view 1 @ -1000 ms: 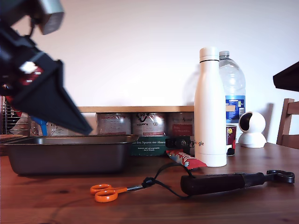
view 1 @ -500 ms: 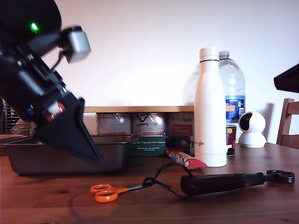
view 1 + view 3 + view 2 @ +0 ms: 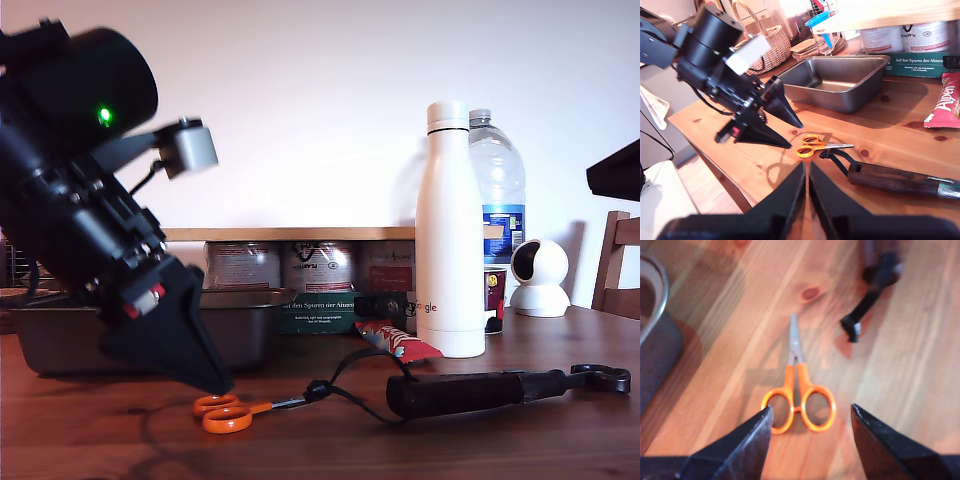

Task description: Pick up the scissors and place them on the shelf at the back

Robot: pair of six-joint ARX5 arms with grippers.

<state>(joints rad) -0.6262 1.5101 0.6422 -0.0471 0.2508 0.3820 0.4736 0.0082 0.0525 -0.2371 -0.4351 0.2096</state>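
In the exterior view, the first gripper (image 3: 210, 385) hangs at the exterior view's left, its tip just above the orange loops of the scissors (image 3: 232, 411), which lie flat on the worktop (image 3: 500, 440) in front of the tray (image 3: 60, 340). The shelf (image 3: 300, 233) runs along the back, above a row of cans. The corded tool (image 3: 470, 392) lies near the blade tips; you risk snagging its cord when you lift. In the first wrist view, the fingers (image 3: 747, 440) stand wide apart with nothing between them, and the scissors (image 3: 797, 397) sit just ahead of them: blades closed, short and silver, pointing away. They lie flat and thin, so closing too high will likely miss or skid them. In the second wrist view, the second gripper (image 3: 807, 192) shows fingers nearly together, holding nothing, well apart from the scissors (image 3: 815, 145); keep it clear of the other arm's path.
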